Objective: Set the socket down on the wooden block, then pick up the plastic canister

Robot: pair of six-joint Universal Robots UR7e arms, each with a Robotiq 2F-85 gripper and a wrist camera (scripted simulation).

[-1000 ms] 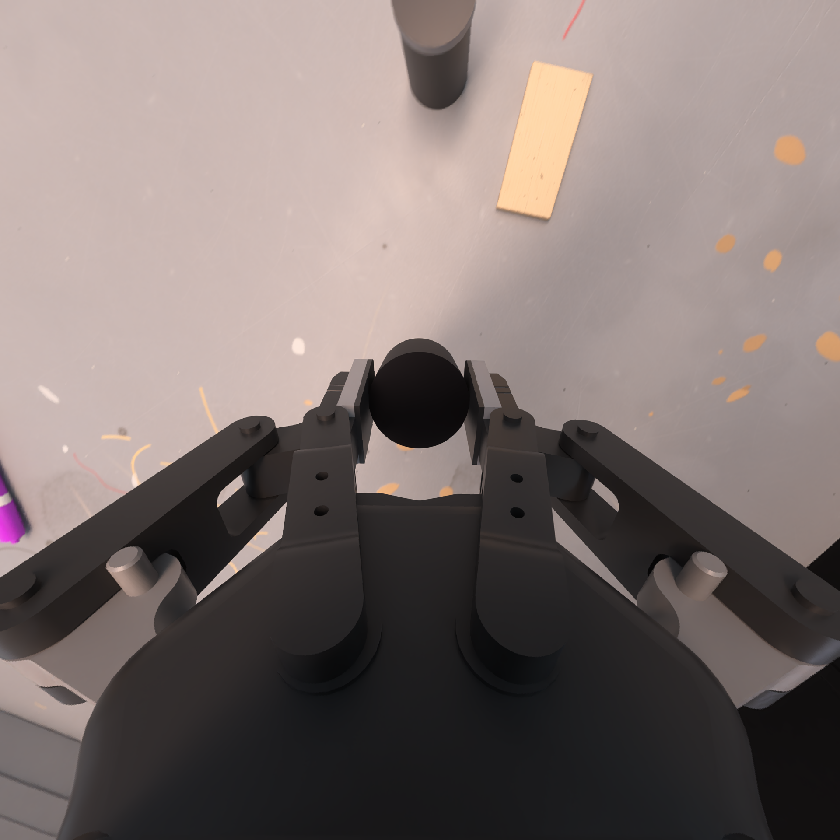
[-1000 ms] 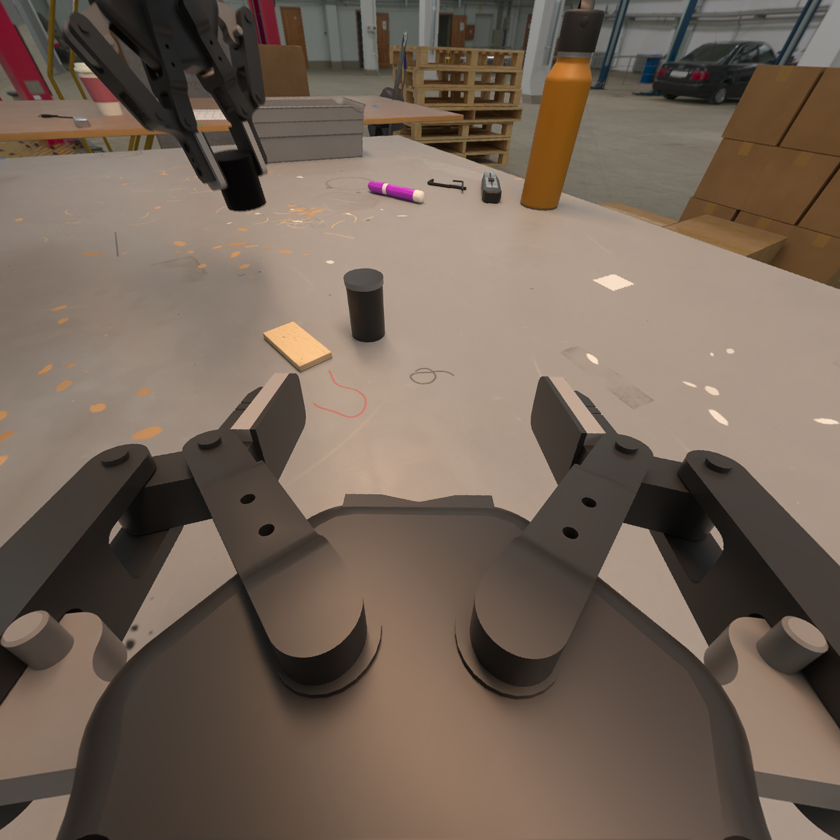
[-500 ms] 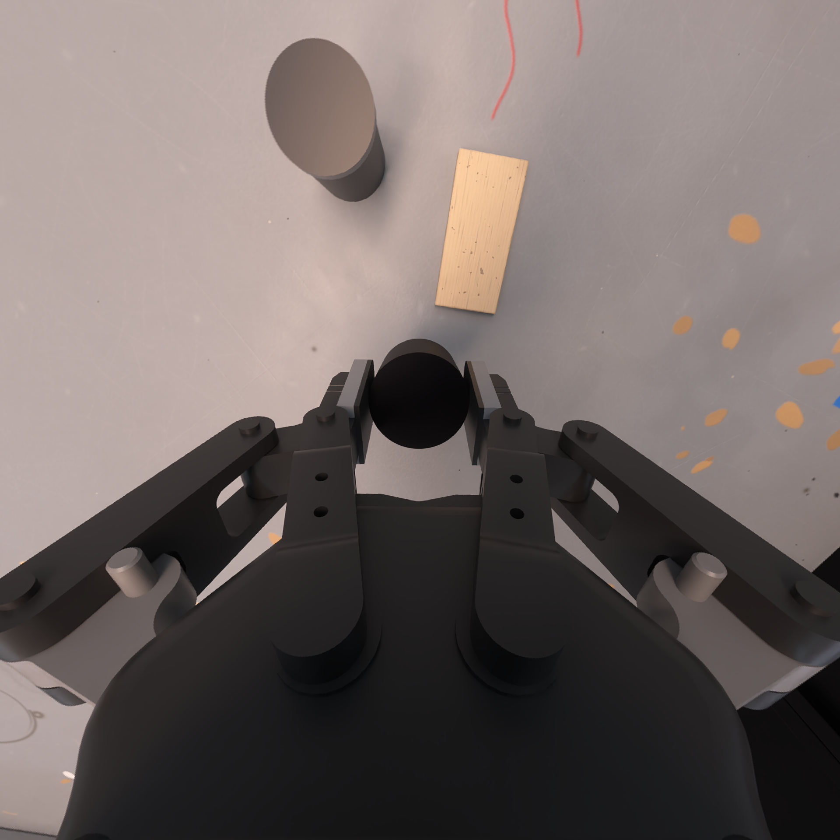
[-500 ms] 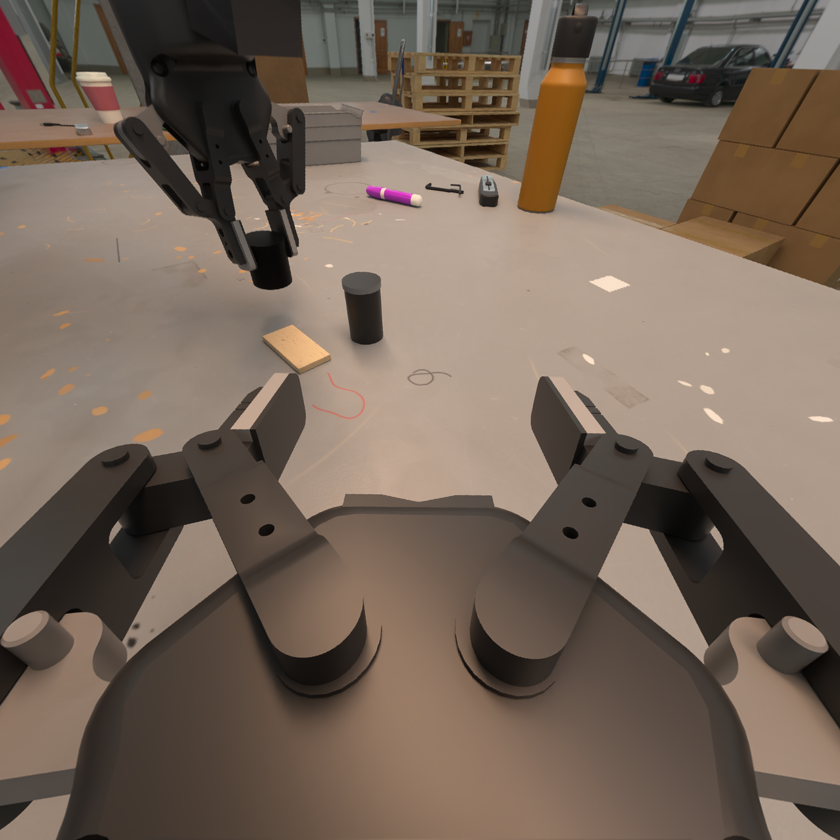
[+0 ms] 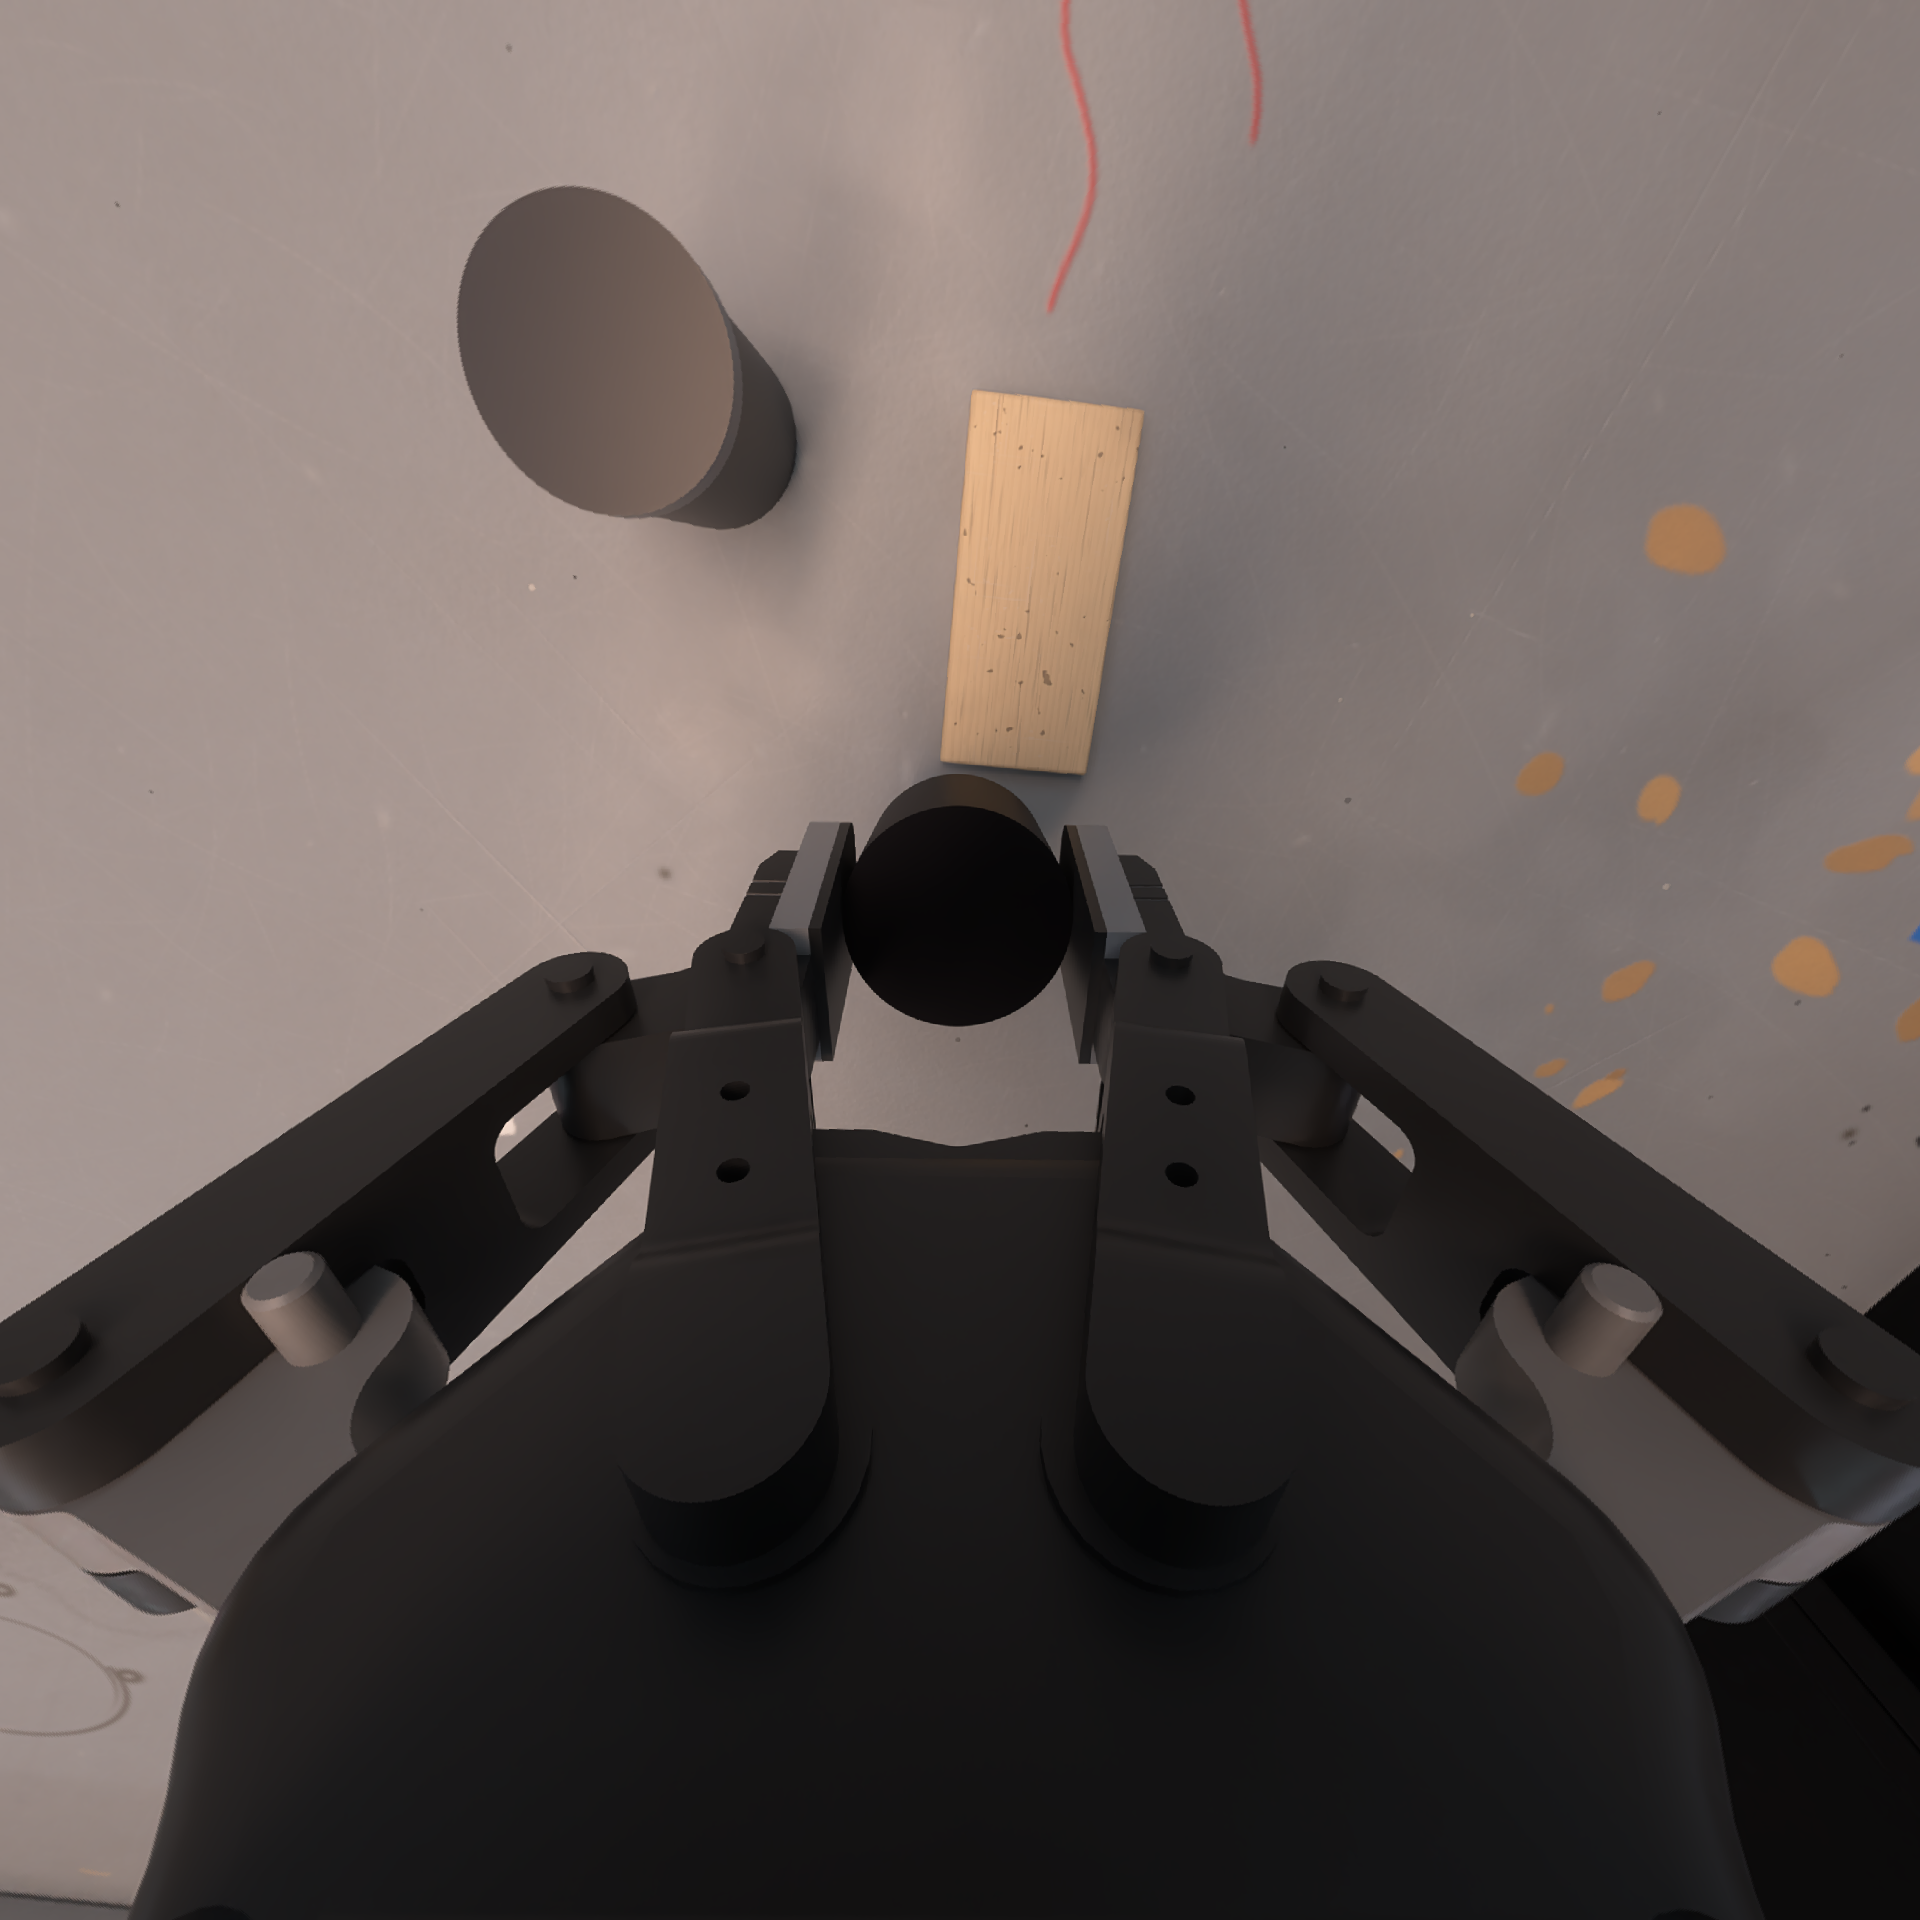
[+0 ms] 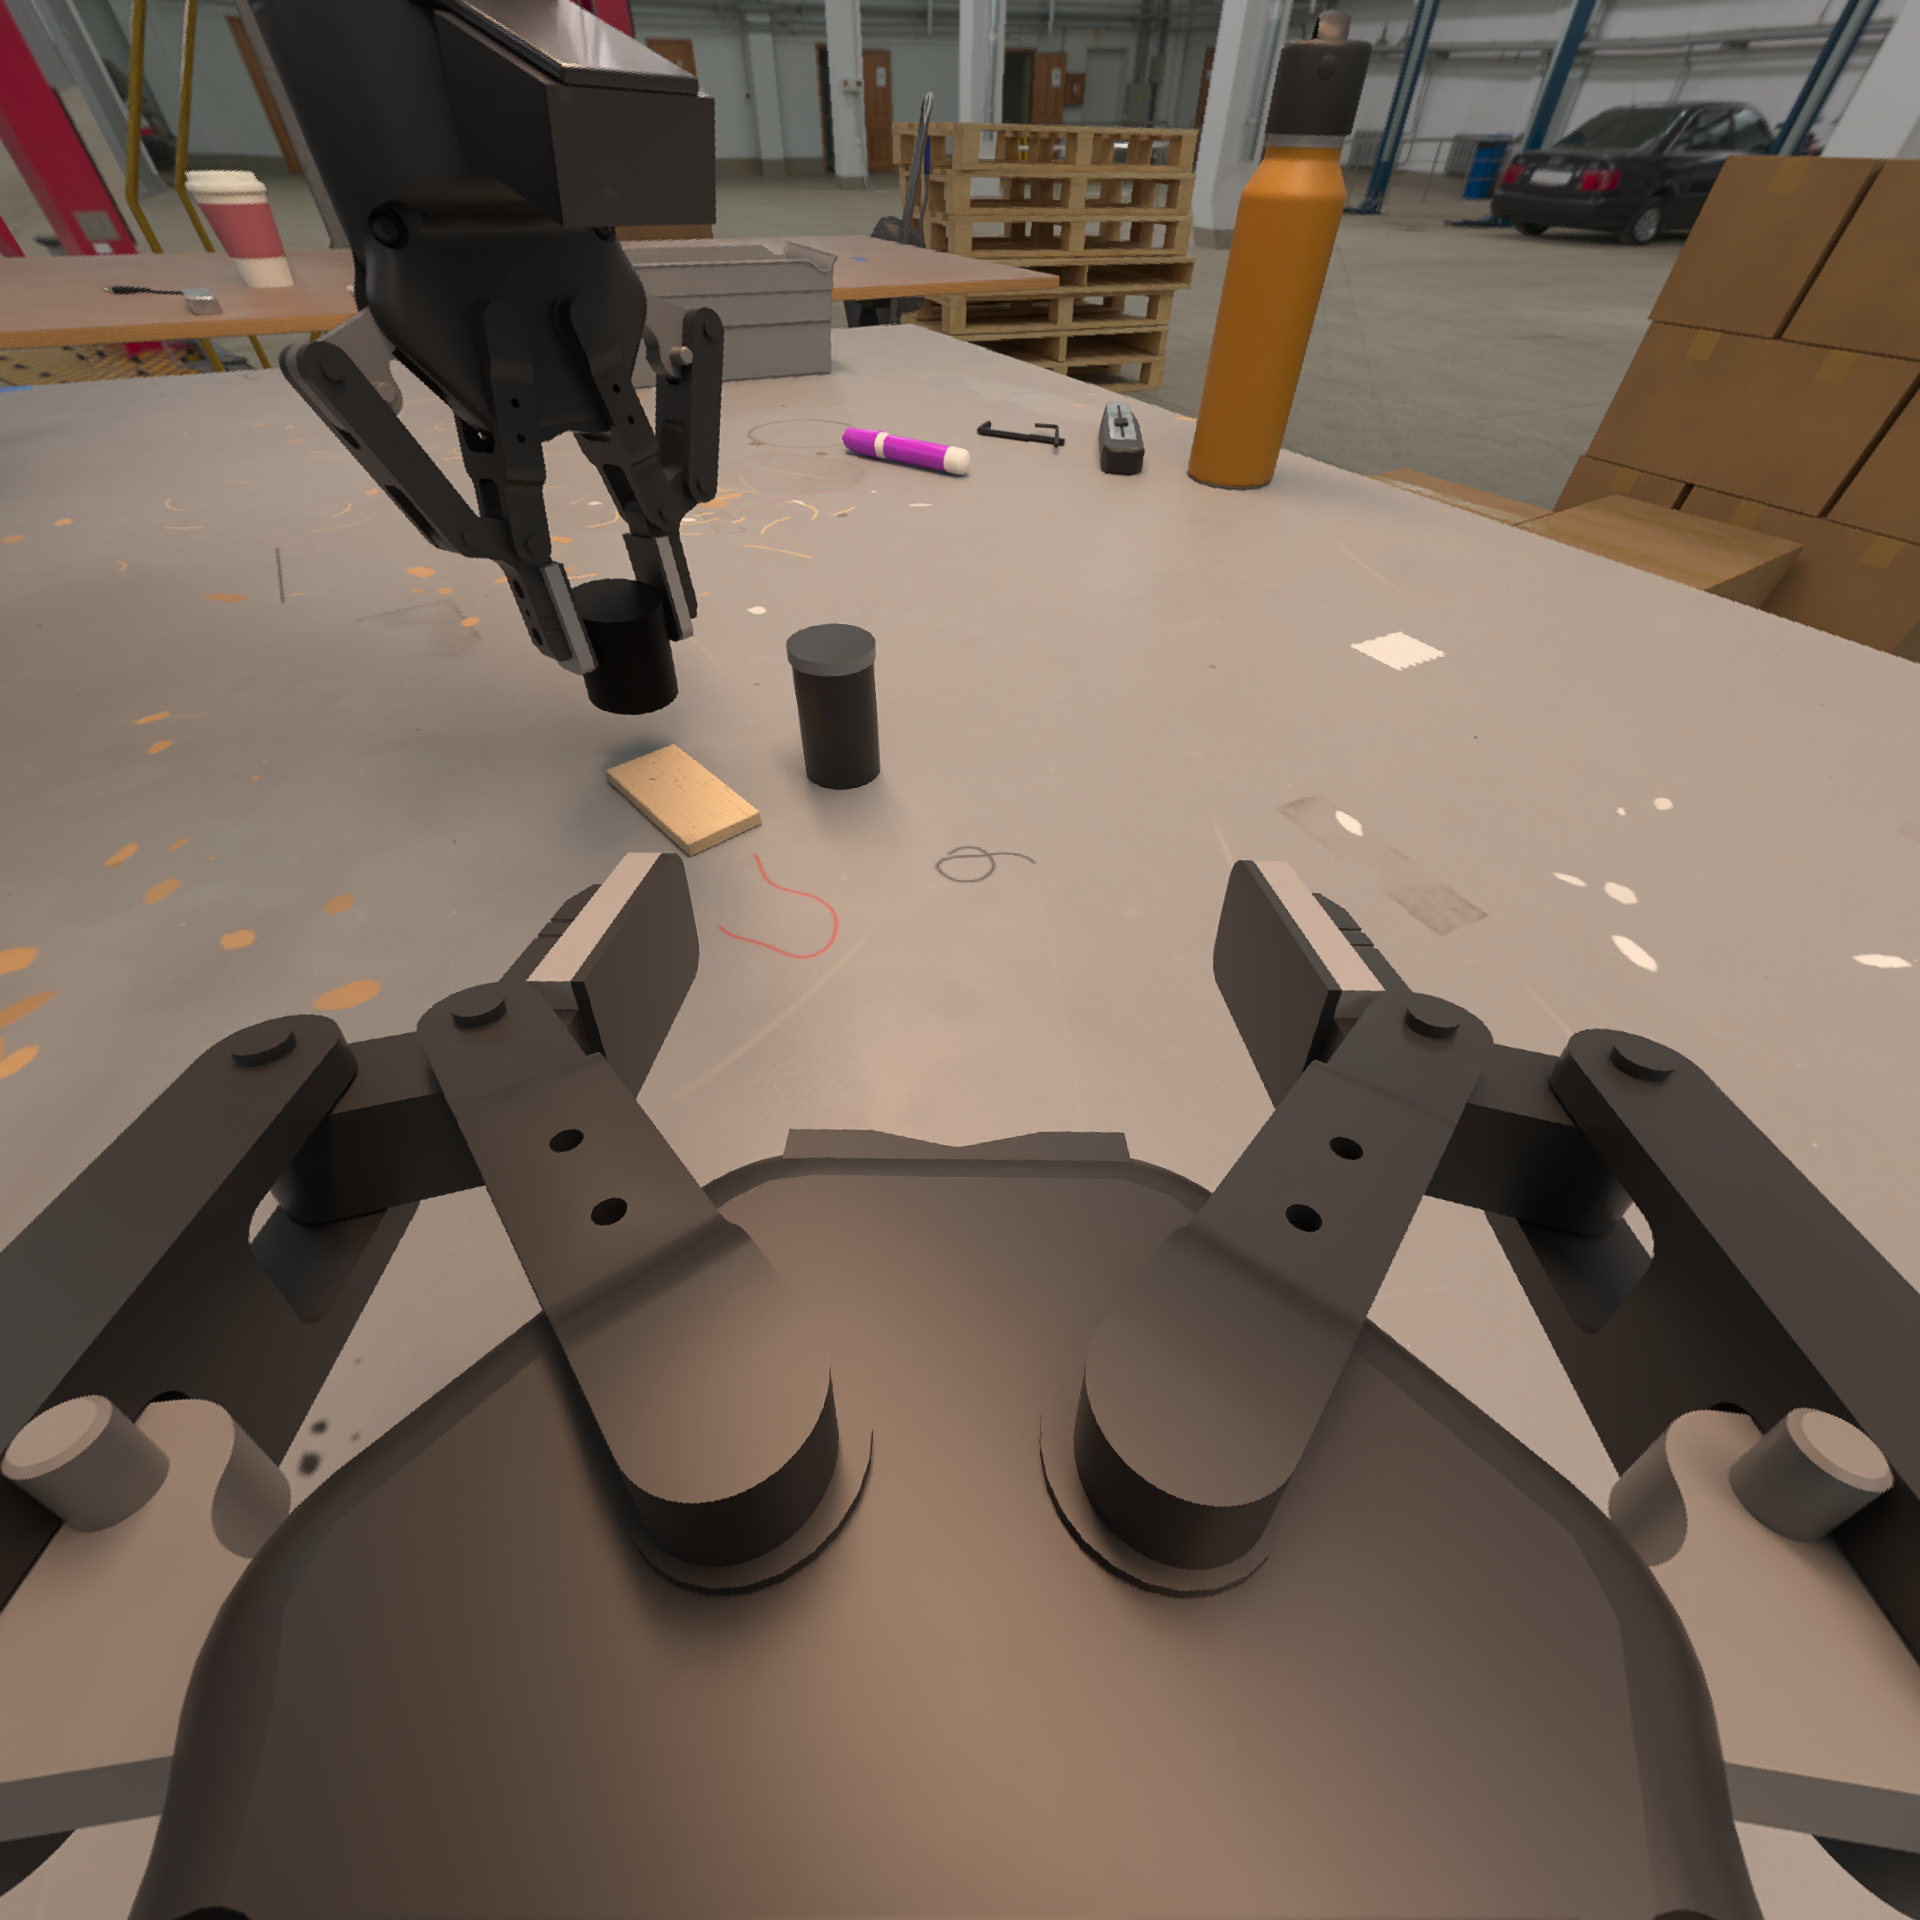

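The flat pale wooden block (image 6: 683, 797) lies bare on top — nothing stands on it. The upright dark plastic canister with a grey lid (image 6: 834, 704) stands near it on the grey table (image 6: 1143, 727), with bare table between them. Around the canister, open table — no close neighbours but the block.

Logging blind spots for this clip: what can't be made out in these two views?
- Socket underside: left wrist view, hidden by its own dark top; the left tool grips it.
- Small dark items near the orange bottle: right wrist view, too small.
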